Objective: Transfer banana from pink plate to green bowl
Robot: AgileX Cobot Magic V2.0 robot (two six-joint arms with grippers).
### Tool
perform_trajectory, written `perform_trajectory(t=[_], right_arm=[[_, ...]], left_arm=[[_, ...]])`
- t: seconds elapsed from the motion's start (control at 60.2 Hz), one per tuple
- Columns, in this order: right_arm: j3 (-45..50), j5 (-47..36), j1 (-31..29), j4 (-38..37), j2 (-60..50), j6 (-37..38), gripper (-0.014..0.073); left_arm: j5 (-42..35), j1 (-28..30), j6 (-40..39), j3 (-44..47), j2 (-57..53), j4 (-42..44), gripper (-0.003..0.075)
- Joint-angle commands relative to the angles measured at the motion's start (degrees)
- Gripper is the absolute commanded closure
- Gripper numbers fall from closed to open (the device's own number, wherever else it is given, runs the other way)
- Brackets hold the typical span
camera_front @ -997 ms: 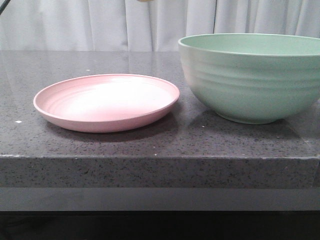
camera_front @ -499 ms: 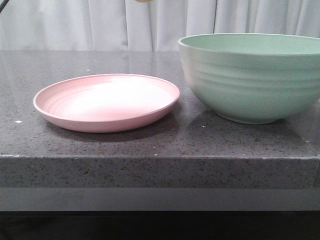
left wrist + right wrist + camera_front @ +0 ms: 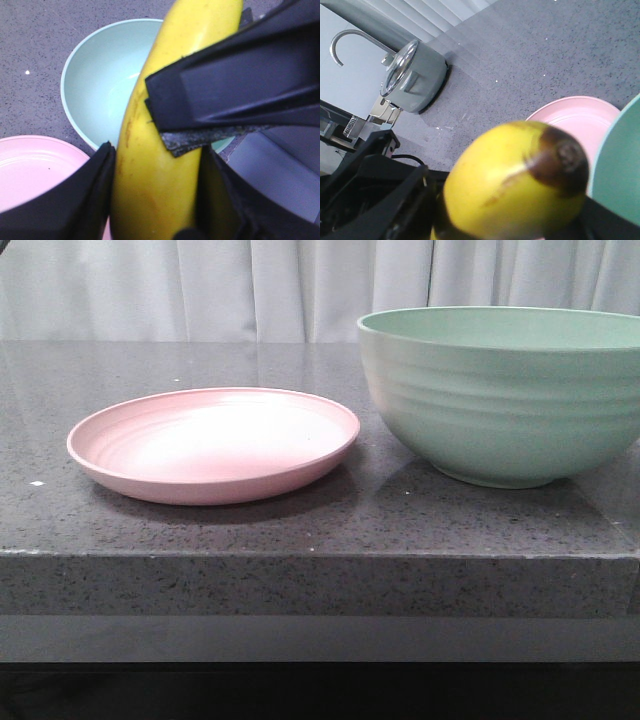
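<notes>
The banana (image 3: 150, 190) hangs in the air above the green bowl (image 3: 100, 85) and the rim of the pink plate (image 3: 35, 170). My left gripper (image 3: 156, 150) is shut on its middle. A finger (image 3: 225, 90) of my right gripper reaches across the banana from the side. In the right wrist view the banana's dark tip end (image 3: 510, 180) fills the space between the widely spread jaws of my right gripper (image 3: 510, 210), which looks open around it. In the front view the plate (image 3: 215, 440) is empty, the bowl (image 3: 500, 410) stands to its right, and no gripper or banana shows.
The grey stone counter (image 3: 320, 530) ends in a front edge close to the plate and bowl. A lidded grey pot (image 3: 412, 75) and a curved faucet (image 3: 350, 42) stand off to one side. White curtains hang behind.
A small yellow bit at the top edge of the front view has gone up out of sight. The plate and bowl have not moved.
</notes>
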Motion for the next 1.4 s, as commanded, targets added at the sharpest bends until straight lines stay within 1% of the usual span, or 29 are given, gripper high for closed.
perform_trajectory(t=[0.0, 0.066, 0.116, 0.15, 0.216, 0.332, 0.399, 0.515, 0.582, 0.731, 0.798, 0.898, 0.964, 1.047, 1.097, 1.147, 1.213, 1.263, 1.313, 1.38], right_arm=[[-2.22, -1.35, -0.53, 1.73, -1.15, -4.40, 0.0503], [-2.99, -2.11, -2.13, 0.11, -1.03, -7.02, 0.0503], [-4.16, -1.86, -3.86, -1.69, -0.46, -7.56, 0.0503], [-5.07, -1.60, -5.05, -3.12, 0.09, -7.56, 0.0503], [-7.47, -0.68, -8.08, -7.12, 1.20, -7.56, 0.0503], [-12.95, 2.94, -13.59, -16.78, 4.65, -7.56, 0.0503], [-15.83, 4.12, -15.19, -20.88, 6.67, -7.56, 0.0503], [-18.68, 4.69, -15.52, -26.80, 10.40, -7.61, 0.0503], [-19.31, 6.72, -15.21, -29.58, 13.04, -7.61, 0.0503], [-19.56, 10.56, -15.21, -31.70, 18.10, -7.61, 0.0499], [-19.56, 10.85, -15.21, -31.82, 19.30, -7.61, 0.0463], [-19.56, 10.58, -15.21, -31.82, 19.71, -7.61, 0.0350], [-19.61, 10.00, -15.21, -31.82, 19.71, -7.61, 0.0259], [-19.93, 9.94, -15.21, -31.82, 19.65, -7.61, 0.0176], [-20.22, 10.06, -15.21, -31.82, 19.39, -7.56, 0.0155], [-20.81, 10.57, -15.21, -31.88, 18.94, -7.24, 0.0156], [-21.80, 11.46, -15.26, -32.64, 18.21, -4.80, 0.0156], [-22.99, 12.52, -15.42, -34.39, 17.69, -0.57, 0.0156], [-25.10, 14.53, -15.48, -38.02, 17.37, 5.17, 0.0158], [-28.19, 18.58, -15.48, -44.39, 17.08, 14.84, 0.0160]], left_arm=[[-3.53, -0.41, 0.10, -1.89, -1.73, 0.86, 0.0400], [-3.97, -0.41, 0.10, -1.89, -1.73, 2.61, 0.0279], [-4.36, 0.00, 0.10, -1.89, -1.73, 3.37, 0.0204], [-4.50, 0.35, 0.10, -1.89, -1.73, 3.74, 0.0165], [-4.63, 1.32, 0.10, -1.89, -1.73, 3.74, 0.0136], [-4.40, 3.51, -0.01, -1.89, -1.73, 3.74, 0.0133], [-4.27, 4.71, -0.12, -1.89, -1.73, 3.74, 0.0133], [-4.27, 5.47, -0.12, -1.89, -1.73, 3.74, 0.0133], [-4.27, 5.47, -0.12, -1.89, -1.73, 3.74, 0.0133], [-4.27, 5.47, -0.12, -1.89, -1.73, 3.74, 0.0133], [-4.27, 5.47, -0.12, -1.89, -1.73, 3.74, 0.0133], [-4.27, 5.47, -0.12, -1.89, -1.73, 3.74, 0.0133], [-4.27, 5.47, -0.12, -1.89, -1.73, 3.74, 0.0133], [-4.27, 5.47, -0.12, -1.89, -1.73, 3.74, 0.0133], [-4.27, 5.47, -0.12, -1.89, -1.73, 3.74, 0.0133], [-4.27, 5.56, -0.12, -1.89, -1.73, 3.74, 0.0133], [-4.65, 5.56, -0.23, -1.89, -1.73, 4.39, 0.0133], [-5.34, 6.05, -0.49, -1.89, -1.73, 4.70, 0.0133], [-5.81, 6.81, -1.35, -1.89, -1.73, 4.70, 0.0134], [-5.96, 8.61, -1.91, -1.89, -1.73, 4.80, 0.0137]])
